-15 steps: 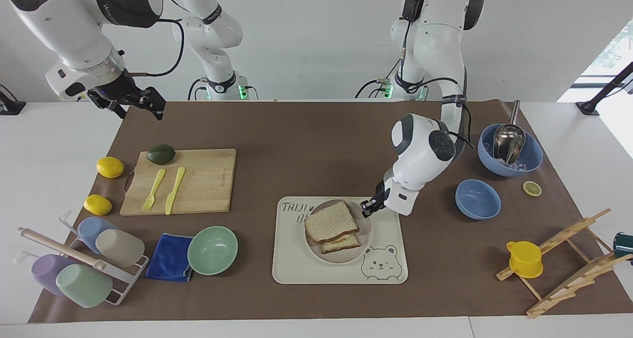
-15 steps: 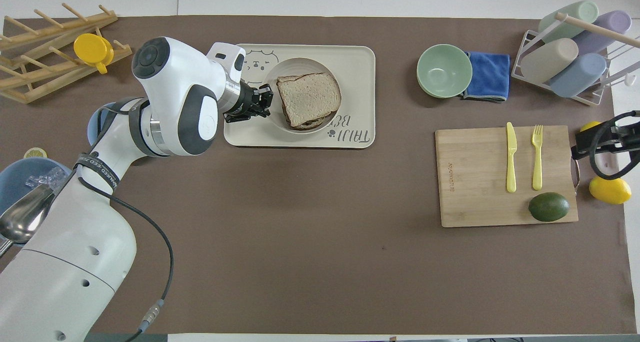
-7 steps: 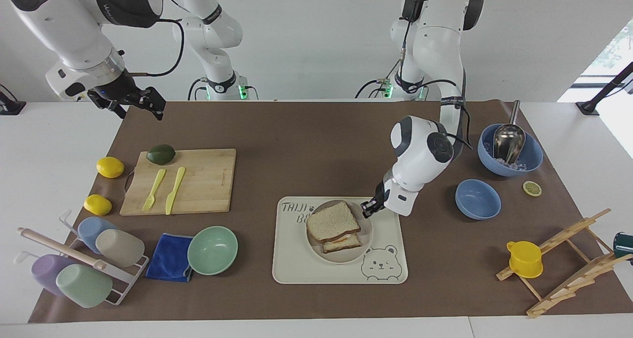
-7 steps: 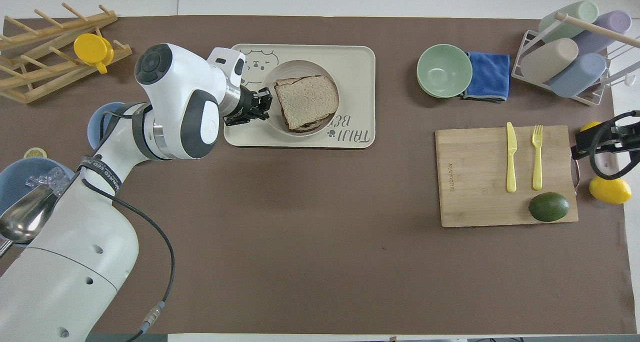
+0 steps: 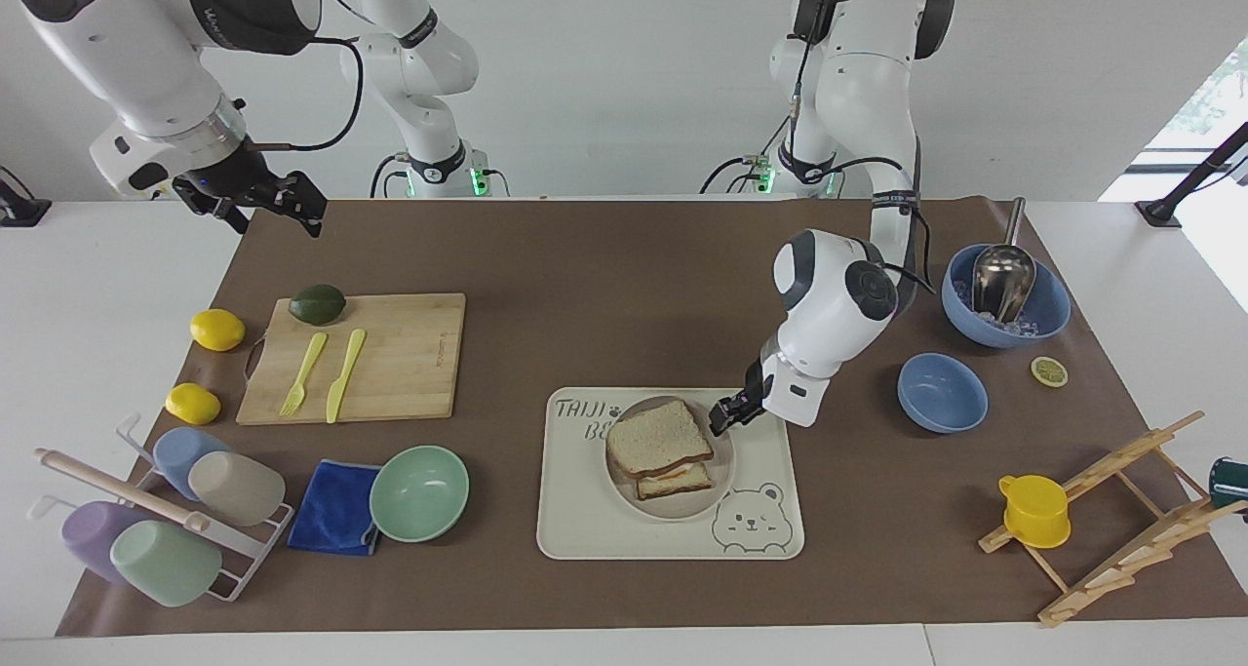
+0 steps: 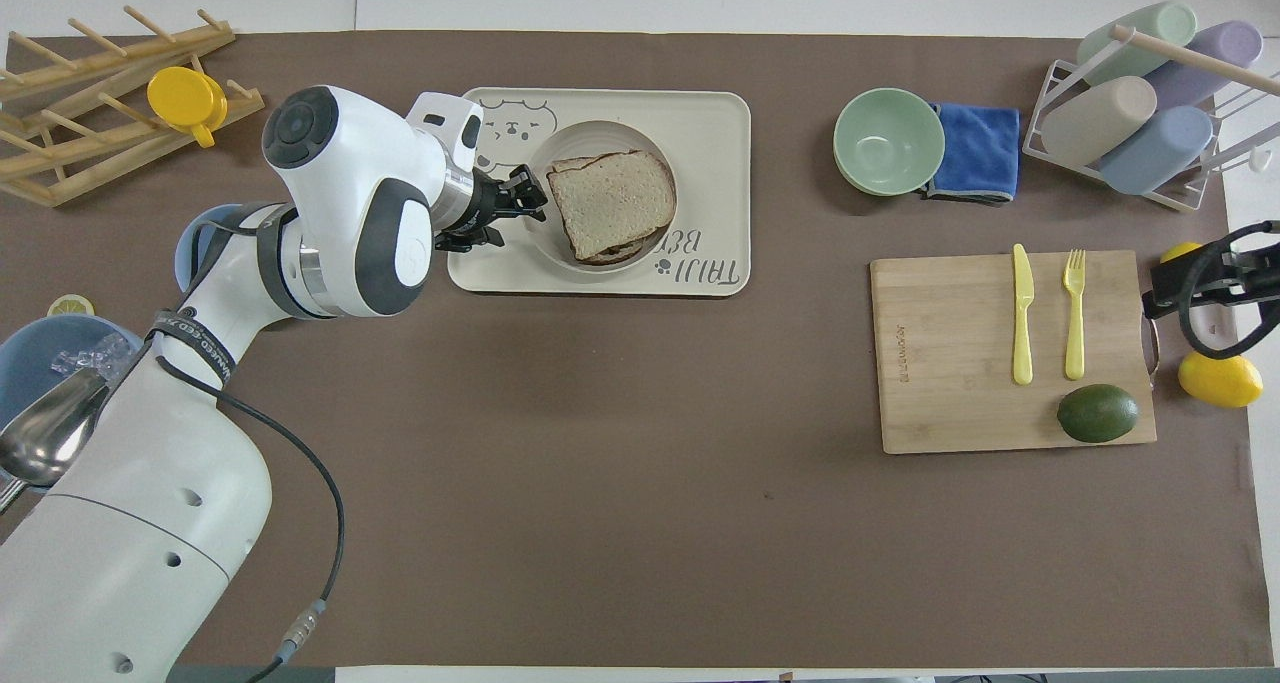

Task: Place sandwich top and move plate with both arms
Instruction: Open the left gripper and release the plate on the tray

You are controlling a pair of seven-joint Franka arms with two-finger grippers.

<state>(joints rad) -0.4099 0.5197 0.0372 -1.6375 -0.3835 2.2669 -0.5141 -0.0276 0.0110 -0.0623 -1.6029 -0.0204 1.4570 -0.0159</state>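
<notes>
- The left gripper (image 5: pixel 723 416) (image 6: pixel 527 191) hangs low at the rim of the small round beige-grey plate (image 5: pixel 720 471) (image 6: pixel 548 246), just beside the crust of the sandwich top (image 5: pixel 658 437) (image 6: pixel 610 201), a pale speckled bread slice with a brown crust; its fingers look parted beside the crust, but I cannot tell for certain whether they grip it.
- The sandwich top lies on a second bread slice (image 5: pixel 675 481) on the plate.
- The plate sits on a cream rectangular tray (image 5: pixel 770 541) (image 6: pixel 715 123), printed with "TAIJI" and a bear drawing; the rest of the lettering is covered.
- Toward the left arm's end from the fingers: a small empty blue bowl (image 5: pixel 942 392), then a larger blue bowl (image 5: pixel 1048 310) holding ice and a metal scoop (image 5: pixel 1002 274), and a lemon slice (image 5: pixel 1049 371) on the mat.
- Toward the right arm's end: an empty mint-green bowl (image 5: pixel 419 492) (image 6: pixel 888 141) touching a folded blue cloth (image 5: pixel 334 506) (image 6: pixel 975 151).
- A bamboo cutting board (image 5: pixel 409 359) (image 6: pixel 950 363) bears a small printed mark too small to read, plus a yellow fork, a yellow knife and an avocado.
- The right gripper (image 5: pixel 265 208) waits open, raised over the mat's edge, well apart from the plate.
</notes>
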